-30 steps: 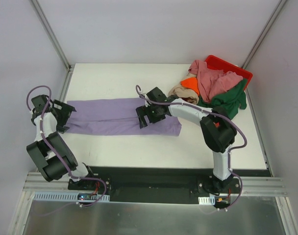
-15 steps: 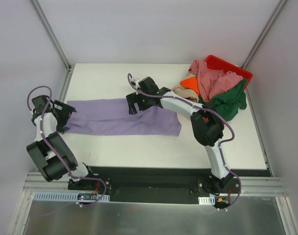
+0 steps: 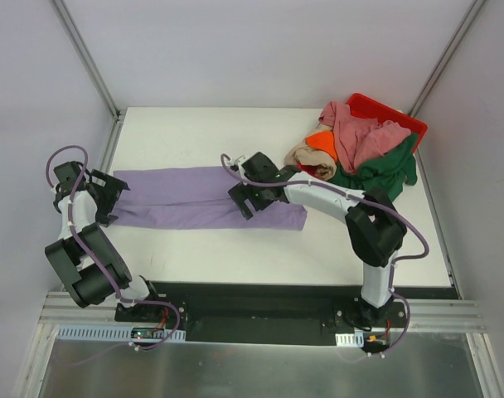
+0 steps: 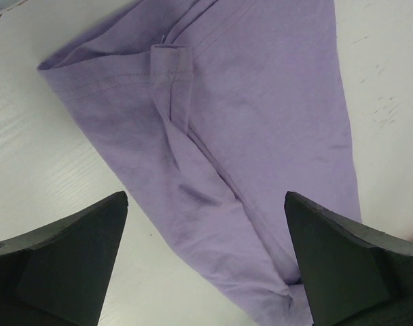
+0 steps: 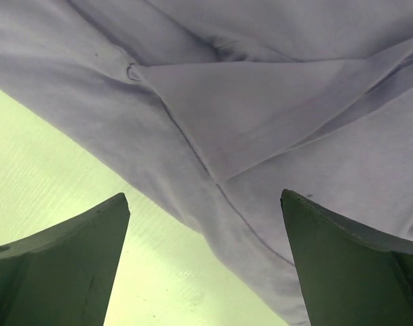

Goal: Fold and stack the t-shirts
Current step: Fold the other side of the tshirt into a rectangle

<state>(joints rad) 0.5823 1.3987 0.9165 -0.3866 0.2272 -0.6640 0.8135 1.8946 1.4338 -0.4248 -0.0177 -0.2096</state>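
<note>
The left pincer (image 3: pixel 109 196) and right pincer (image 3: pixel 245 199) are hovering released over the lavender t-shirt (image 3: pixel 186 199), lying as a long folded strip across the frame's centre-left on the counter (image 3: pixel 194 137), seemingly positioning to fold it crosswise.

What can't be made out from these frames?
- Beige shirt, top view: mostly buried under the orange shirt and pink shirt.
- Red bin, top view: inside hidden by shirts heaped on it.
- Lavender shirt, top view: part covered by the right gripper, left end by the left gripper. Both wrist views crop it at the frame edges.
- Cloth contact: neither wrist view shows whether the fingers touch.
</note>
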